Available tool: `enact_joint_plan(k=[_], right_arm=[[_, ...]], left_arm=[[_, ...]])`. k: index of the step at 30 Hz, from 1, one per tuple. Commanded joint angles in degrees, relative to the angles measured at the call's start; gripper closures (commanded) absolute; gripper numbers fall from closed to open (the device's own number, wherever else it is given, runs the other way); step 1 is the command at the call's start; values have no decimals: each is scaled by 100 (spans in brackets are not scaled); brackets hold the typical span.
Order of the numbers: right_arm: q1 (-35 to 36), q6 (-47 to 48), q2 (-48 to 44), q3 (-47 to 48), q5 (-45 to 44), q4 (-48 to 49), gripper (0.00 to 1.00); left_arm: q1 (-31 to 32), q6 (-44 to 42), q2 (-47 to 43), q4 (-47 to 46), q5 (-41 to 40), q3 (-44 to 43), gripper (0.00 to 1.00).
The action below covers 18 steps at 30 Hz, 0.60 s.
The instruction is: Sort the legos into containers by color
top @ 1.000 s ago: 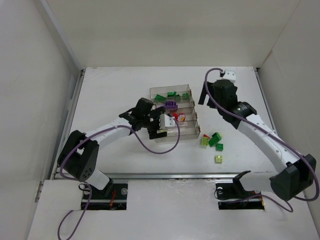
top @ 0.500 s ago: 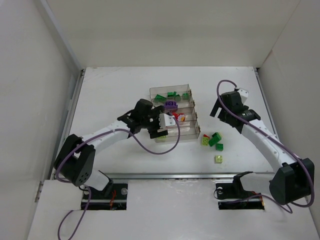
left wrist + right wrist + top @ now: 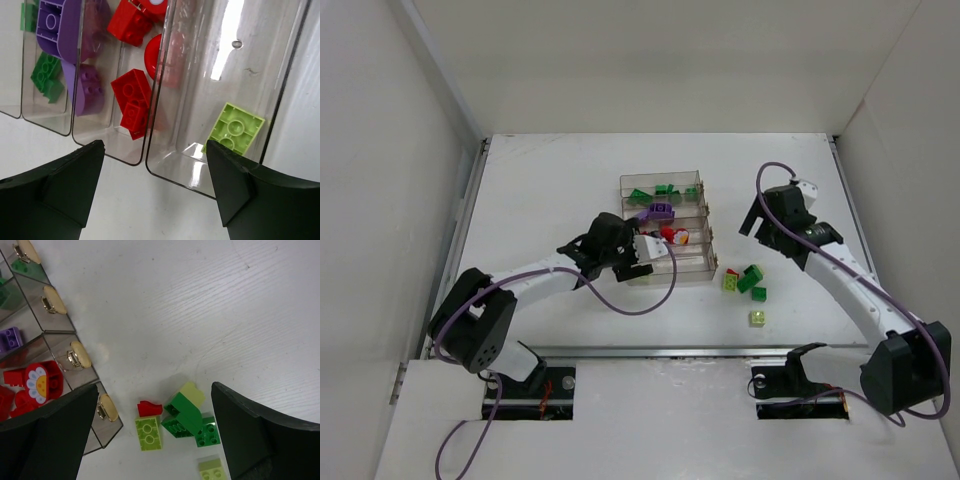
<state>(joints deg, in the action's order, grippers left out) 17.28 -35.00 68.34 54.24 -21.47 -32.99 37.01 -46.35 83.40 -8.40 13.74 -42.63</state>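
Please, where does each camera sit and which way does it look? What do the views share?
Top external: fixed above and behind the arms, looking down on the table; both arms show, left gripper by the tray, right gripper to its right.
Left wrist: on the left arm, looking down into the tray's left end; its two fingers frame the bottom.
Right wrist: on the right arm, looking down at the loose legos; its own fingers fill both lower corners.
Shared: both wrist views show the tray's red pieces.

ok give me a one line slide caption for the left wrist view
Open left gripper above clear plastic tray: lime brick, red pieces, purple pieces, green bricks in separate compartments
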Motion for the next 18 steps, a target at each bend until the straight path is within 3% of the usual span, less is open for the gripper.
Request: enact_joint_plan(k=[1,18], right_arm=[[12,-182,-4,-98,11,-49,0],[12,-841,83,-941,530,-33,0]], left_arm=[[8,-146,-210,-162,-503,159,20],[-151,100,-157,-91,-697,-105,20]])
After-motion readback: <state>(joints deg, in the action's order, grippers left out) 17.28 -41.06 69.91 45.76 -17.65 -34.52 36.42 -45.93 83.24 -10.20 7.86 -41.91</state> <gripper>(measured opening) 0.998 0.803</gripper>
